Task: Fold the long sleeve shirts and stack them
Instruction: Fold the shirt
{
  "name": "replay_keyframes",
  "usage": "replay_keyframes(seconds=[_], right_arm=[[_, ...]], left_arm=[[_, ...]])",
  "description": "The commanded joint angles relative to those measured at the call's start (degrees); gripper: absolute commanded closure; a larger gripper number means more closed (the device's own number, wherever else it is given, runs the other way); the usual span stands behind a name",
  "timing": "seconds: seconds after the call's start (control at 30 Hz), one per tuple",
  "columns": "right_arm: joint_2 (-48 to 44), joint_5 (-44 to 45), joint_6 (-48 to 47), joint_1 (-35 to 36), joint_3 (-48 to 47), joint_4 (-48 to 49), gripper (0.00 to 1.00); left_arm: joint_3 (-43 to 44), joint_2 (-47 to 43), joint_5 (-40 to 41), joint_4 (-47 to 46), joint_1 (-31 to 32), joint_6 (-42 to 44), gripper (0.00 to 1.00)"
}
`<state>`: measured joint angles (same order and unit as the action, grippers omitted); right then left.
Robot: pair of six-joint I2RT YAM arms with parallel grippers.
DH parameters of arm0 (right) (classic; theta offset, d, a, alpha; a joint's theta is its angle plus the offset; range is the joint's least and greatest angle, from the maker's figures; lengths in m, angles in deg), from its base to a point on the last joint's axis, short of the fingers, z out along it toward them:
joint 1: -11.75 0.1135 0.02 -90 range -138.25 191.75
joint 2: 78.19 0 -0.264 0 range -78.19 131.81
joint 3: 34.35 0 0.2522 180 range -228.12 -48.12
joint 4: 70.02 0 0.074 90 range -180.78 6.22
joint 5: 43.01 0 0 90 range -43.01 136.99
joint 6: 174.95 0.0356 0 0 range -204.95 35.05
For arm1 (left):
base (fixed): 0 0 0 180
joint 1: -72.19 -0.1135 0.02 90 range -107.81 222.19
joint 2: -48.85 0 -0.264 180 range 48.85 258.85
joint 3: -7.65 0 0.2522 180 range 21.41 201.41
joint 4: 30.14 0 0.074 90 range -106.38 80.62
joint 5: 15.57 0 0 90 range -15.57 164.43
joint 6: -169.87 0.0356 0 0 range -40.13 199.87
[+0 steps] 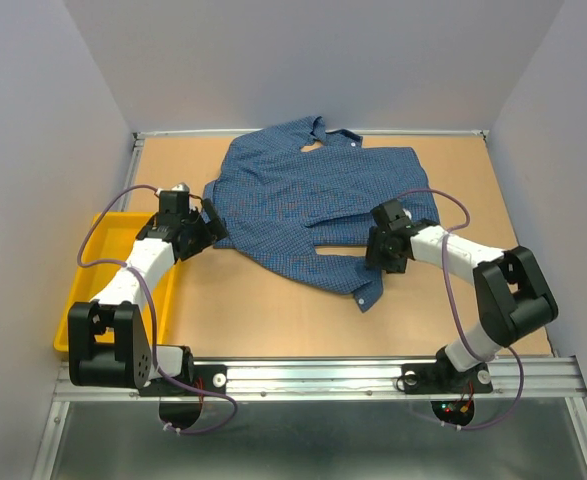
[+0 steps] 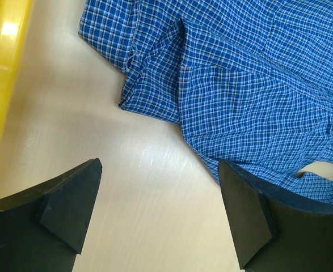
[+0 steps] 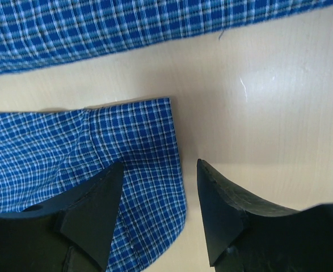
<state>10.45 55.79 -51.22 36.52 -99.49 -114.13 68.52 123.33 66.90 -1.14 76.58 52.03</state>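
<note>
One blue finely checked long sleeve shirt lies spread on the table, collar at the left side. One sleeve runs toward the near right and ends in a cuff. My left gripper is open at the shirt's left edge. In the left wrist view bare table lies between its fingers and the shirt is just beyond. My right gripper is open over the sleeve. In the right wrist view a cloth corner lies partly between its fingers.
A yellow tray stands off the table's left edge, beside the left arm, and shows at the left of the left wrist view. Grey walls enclose the table at the far side and both sides. A metal rail runs along the near edge.
</note>
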Motion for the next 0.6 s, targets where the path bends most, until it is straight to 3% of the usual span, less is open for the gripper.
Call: replay_keyframes(seconds=[0.0,0.23,0.33,0.47,0.57], right_arm=[[1.7,2.2,0.8,0.0,-0.6,5.4,0.40],[5.0,0.3,-1.3,0.7,2.3,8.9,0.41],[6.5,-0.2,-1.9,1.0,3.0,9.1,0.49],[7.2,-2.0,-2.7,1.2,4.3,9.2,0.71],[5.9,-3.0,-4.0,1.2,4.7,9.1,0.95]], left_arm=[[-1.3,-1.6,0.1,-0.8,0.0,1.2,0.04],[-1.8,-1.0,-0.3,-1.4,0.0,1.0,0.04],[-1.8,-1.1,-0.1,-1.5,0.0,1.1,0.04],[-2.1,-1.1,-0.1,-1.7,0.0,1.3,0.04],[-2.1,-0.9,-0.4,-1.9,0.0,1.1,0.04]])
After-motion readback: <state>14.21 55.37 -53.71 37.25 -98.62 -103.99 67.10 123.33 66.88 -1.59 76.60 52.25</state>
